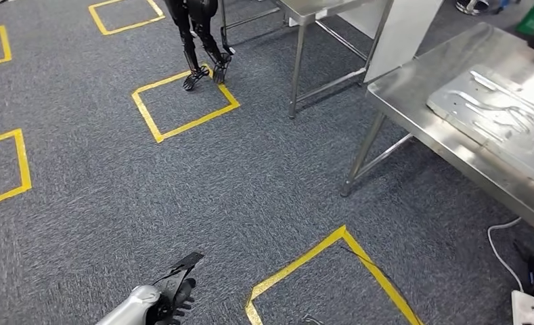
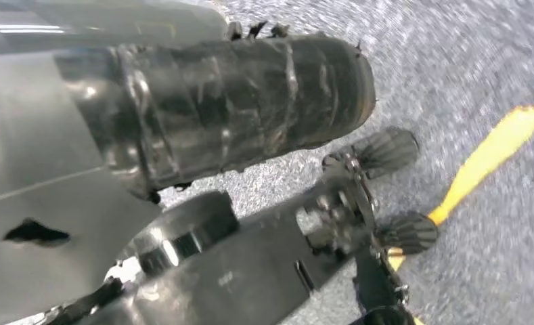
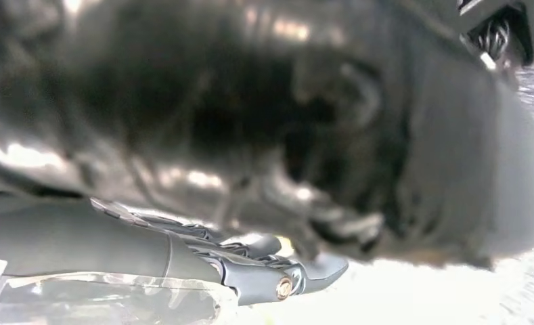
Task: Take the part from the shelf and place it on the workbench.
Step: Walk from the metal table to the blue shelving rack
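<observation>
Left hand hangs low over grey carpet, fingers spread, holding nothing.
Pressed metal part lies on the steel tabletop; right hand's state can't be told.

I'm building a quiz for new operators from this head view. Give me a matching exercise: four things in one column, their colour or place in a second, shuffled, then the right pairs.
Things:
1. Floor tape squares
2. Pressed metal panel
3. Another robot's legs
4. Left hand

Descriptions:
A. Black, standing at the corner of a tape square
B. Yellow
C. Low in the picture, over carpet
D. Lying on the steel workbench

Pairs: 1-B, 2-D, 3-A, 4-C
</observation>
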Motion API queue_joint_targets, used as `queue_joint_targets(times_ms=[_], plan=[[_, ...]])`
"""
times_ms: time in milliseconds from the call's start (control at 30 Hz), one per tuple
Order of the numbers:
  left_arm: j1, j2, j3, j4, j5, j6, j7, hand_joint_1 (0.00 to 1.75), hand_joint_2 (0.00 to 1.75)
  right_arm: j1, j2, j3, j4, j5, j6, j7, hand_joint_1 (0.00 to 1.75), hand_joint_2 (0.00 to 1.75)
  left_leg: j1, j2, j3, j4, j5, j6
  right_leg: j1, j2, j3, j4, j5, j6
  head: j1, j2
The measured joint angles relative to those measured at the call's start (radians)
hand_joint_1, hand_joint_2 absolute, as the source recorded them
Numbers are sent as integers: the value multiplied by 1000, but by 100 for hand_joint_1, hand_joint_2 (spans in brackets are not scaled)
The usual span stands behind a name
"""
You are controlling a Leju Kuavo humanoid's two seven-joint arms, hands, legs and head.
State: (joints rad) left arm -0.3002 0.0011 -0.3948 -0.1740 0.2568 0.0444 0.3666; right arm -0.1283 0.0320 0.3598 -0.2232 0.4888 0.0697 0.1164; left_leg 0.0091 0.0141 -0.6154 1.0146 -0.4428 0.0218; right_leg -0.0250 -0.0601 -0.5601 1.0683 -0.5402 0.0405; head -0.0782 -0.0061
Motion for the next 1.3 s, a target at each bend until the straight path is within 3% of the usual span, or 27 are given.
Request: queue_joint_targets(times_ms=[67, 100, 133, 167, 233, 300, 367, 433, 500, 567, 633, 667, 700, 767, 833, 867, 933, 1000, 1033, 1067, 1133, 1167, 1200, 1233, 1300], plan=[[6, 3, 0, 0, 1, -5, -4, 0, 0, -9, -5, 18, 0, 1, 8, -2, 0, 0, 1, -19, 1, -3, 2, 8, 0, 41, -58, 122, -60, -1, 4, 0], [9, 5, 0, 0, -1, -8, -5, 0, 0, -12, -6, 26, 0, 2, 11, -3, 0, 0, 0, -31, 0, -2, 2, 11, 2, 48, -92, 188, -83, -1, 5, 0], [13, 6, 0, 0, -5, -11, -5, 0, 0, -14, -7, 33, 0, 2, 14, -3, 0, 0, -1, -45, 0, -1, 2, 11, 4, 52, -117, 232, -90, -2, 5, 0], [18, 9, 0, 0, -8, -13, -5, 0, 0, -14, -8, 39, 0, 2, 15, -3, 0, 0, -1, -60, 0, 1, 1, 11, 5, 54, -126, 239, -76, -3, 5, 0], [23, 14, 0, 0, -13, -17, -5, 0, 0, -19, -9, 51, 0, 2, 15, -3, 0, 0, -1, -90, 0, 8, -1, 8, 4, 69, -89, 140, -3, -8, 5, 0], [23, 19, 0, 0, -17, -20, -4, 0, 0, -27, -12, 62, 0, -1, 14, -3, 0, 0, -3, -115, -5, 17, -4, 1, 0, 106, -39, 21, 42, -14, 5, 0], [22, 24, -1, 0, -24, -24, -1, 0, 0, -32, -14, 68, 0, -8, 12, -4, 0, 0, -2, -135, -13, 19, -2, -11, 1, 123, -22, -18, 41, -19, 5, 0], [24, 31, -2, 0, -29, -28, 11, 0, 0, -33, -14, 71, 0, -22, 7, -4, 0, 0, 3, -149, -19, 15, 3, -24, 2, 104, -16, -27, 46, -29, 8, 0], [20, 37, -4, 0, -33, -36, 31, 0, 0, -33, -14, 73, 0, -44, -4, -7, 0, 0, 2, -109, -37, 47, -16, -35, -1, 84, -9, -36, 52, -43, 4, 0], [5, 36, -5, 0, -38, -46, 54, 0, 0, -30, -14, 73, 0, -67, -18, -15, 0, 0, 2, -48, -87, 153, -72, -44, 0, 61, -6, -41, 54, -51, -4, 0], [-10, 34, -7, 0, -45, -51, 69, 0, 0, -24, -13, 73, 0, -81, -24, -22, 0, 0, 6, -26, -140, 265, -114, -51, 2, 35, -6, -40, 52, -54, -5, 0], [-13, 34, -7, 0, -50, -52, 75, 0, 0, -21, -13, 73, 0, -84, -25, -24, 0, 0, 7, -23, -147, 280, -110, -53, 3, 24, -6, -40, 51, -54, -6, 0], [-16, 34, -9, 0, -56, -52, 79, 0, 0, -19, -13, 73, 0, -86, -25, -25, 0, 0, 9, -19, -134, 258, -91, -54, 2, 13, -5, -39, 49, -52, -6, 0], [-24, 34, -18, 0, -67, -44, 86, 0, 0, -19, -12, 73, 0, -88, -17, -29, 0, 0, 7, 9, -64, 131, -34, -53, 2, -5, 1, -39, 43, -45, -6, 0], [-39, 30, -28, -1, -66, -30, 89, 0, 0, -22, -11, 75, 0, -87, 1, -24, 0, 0, -1, 38, -12, 32, -6, -41, 8, -23, 7, -38, 37, -33, -5, 0], [-45, 26, -31, -2, -63, -25, 91, 0, 0, -22, -11, 77, 0, -87, 10, -19, 0, 0, -5, 43, -6, 16, -8, -34, 12, -31, 9, -40, 35, -28, -3, 0], [-48, 19, -34, -3, -53, -21, 93, 0, 0, -24, -10, 80, 0, -87, 19, -12, 0, 0, -6, 23, -6, 13, -5, -19, 13, -43, 15, -44, 33, -17, -1, 0], [-47, 16, -38, -3, -48, -19, 94, 0, 0, -26, -8, 83, 0, -88, 27, -14, 0, 0, -3, 4, -1, 4, -2, -7, 8, -15, 10, -21, 12, -9, 3, 0], [-47, 16, -39, -3, -47, -18, 94, 0, 0, -26, -8, 84, 0, -87, 33, -17, 0, 0, 0, -5, 2, 0, 0, -1, 6, 9, -7, 20, -12, -7, 6, 0], [-47, 15, -41, -3, -47, -17, 94, 0, 0, -26, -8, 86, 0, -85, 38, -19, 0, 0, -1, -15, 3, -1, 0, 3, 6, 31, -34, 82, -42, -7, 8, 0], [-45, 16, -41, -3, -44, -17, 93, 0, 0, -21, -8, 90, 0, -80, 47, -21, 0, 0, -3, -39, 3, 0, -1, 9, 8, 49, -100, 211, -88, -8, 9, 0], [-42, 17, -41, -3, -40, -16, 93, 0, 0, -18, -8, 92, 0, -77, 51, -21, 0, 0, -4, -53, 4, 0, -2, 10, 9, 52, -119, 239, -87, -9, 9, 0], [-39, 18, -42, -3, -34, -17, 92, 0, 0, -16, -8, 95, 0, -72, 54, -22, 0, 0, -6, -69, 4, 2, -2, 10, 10, 55, -122, 229, -66, -12, 9, 0], [-36, 20, -42, -3, -25, -17, 90, 0, 0, -15, -7, 98, 0, -66, 58, -23, 0, 0, -7, -84, 5, 3, -3, 10, 12, 61, -106, 179, -28, -17, 9, 0], [-29, 25, -42, -3, 5, -16, 81, 0, 0, -14, -6, 109, 0, -50, 64, -29, 0, 0, -8, -111, 4, 7, -4, 8, 14, 103, -55, 44, 40, -33, 8, 0]])
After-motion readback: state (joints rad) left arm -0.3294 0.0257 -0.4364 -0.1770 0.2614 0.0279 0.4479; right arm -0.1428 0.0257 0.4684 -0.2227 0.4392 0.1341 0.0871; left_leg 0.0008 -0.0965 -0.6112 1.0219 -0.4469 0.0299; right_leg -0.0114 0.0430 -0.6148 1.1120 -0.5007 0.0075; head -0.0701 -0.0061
